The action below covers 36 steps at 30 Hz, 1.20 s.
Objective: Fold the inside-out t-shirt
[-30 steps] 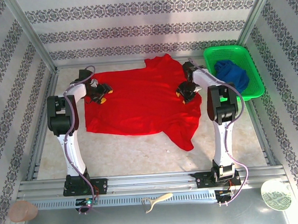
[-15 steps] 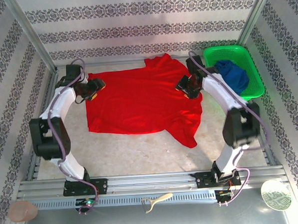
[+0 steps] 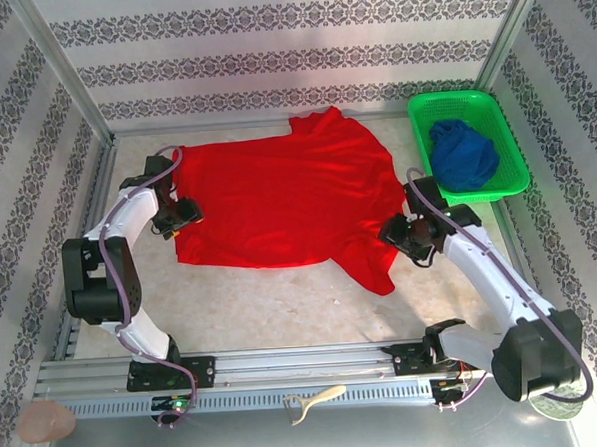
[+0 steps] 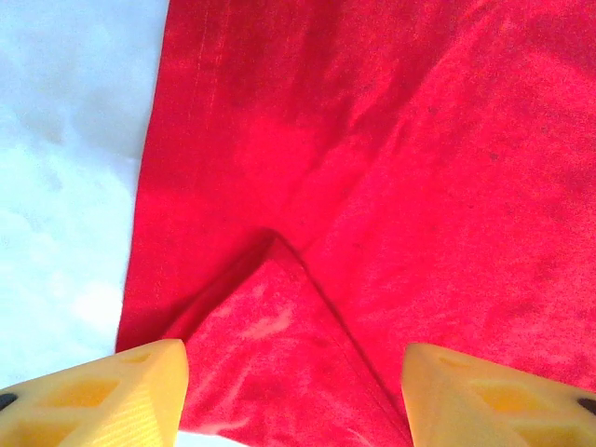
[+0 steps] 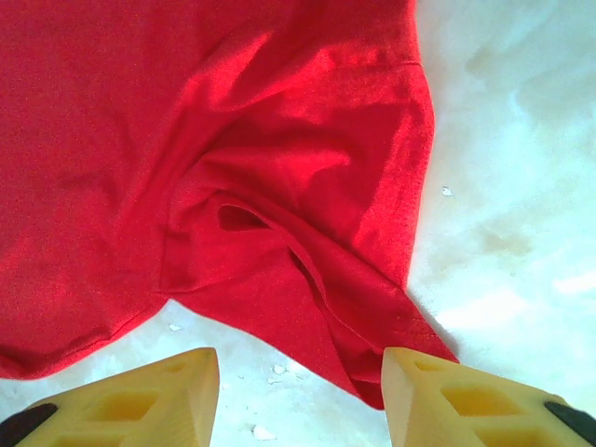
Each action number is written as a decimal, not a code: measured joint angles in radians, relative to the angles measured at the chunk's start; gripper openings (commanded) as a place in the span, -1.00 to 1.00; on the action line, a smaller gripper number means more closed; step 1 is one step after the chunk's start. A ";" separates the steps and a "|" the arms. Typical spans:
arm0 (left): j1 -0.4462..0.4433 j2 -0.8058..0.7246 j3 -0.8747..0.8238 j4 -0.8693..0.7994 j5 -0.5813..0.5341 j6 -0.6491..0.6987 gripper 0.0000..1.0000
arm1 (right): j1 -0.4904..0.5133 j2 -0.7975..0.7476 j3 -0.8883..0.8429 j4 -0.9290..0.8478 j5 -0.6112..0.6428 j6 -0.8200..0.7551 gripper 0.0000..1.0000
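Seen from above, the bright red short-sleeved cloth t-shirt [image 3: 287, 199] lies spread, plain side up, across the pale table [image 3: 282, 299]. My left end effector [image 3: 181, 216] is at its left edge and my right end effector [image 3: 412, 240] at its right edge.

At the left wrist, my yellow fingers [image 4: 112, 396] stand apart above a folded-over corner, gripping nothing.

At the right wrist, the fingers [image 5: 140, 400] stand apart above rumpled cloth, empty.

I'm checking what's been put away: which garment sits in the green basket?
The dark blue garment, bunched inside the green basket; the red t-shirt lies spread on the table instead.
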 measured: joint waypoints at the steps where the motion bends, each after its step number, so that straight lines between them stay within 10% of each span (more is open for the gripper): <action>1: -0.002 0.016 0.013 0.000 -0.009 0.019 0.21 | 0.000 -0.011 0.000 0.001 -0.005 -0.004 0.01; 28: -0.048 0.204 0.086 -0.056 -0.053 0.246 -0.04 | -0.027 0.123 0.021 0.080 -0.040 -0.050 0.02; 36: -0.050 0.222 0.084 -0.055 -0.054 0.251 -0.67 | -0.027 0.126 0.028 0.080 -0.043 -0.050 0.02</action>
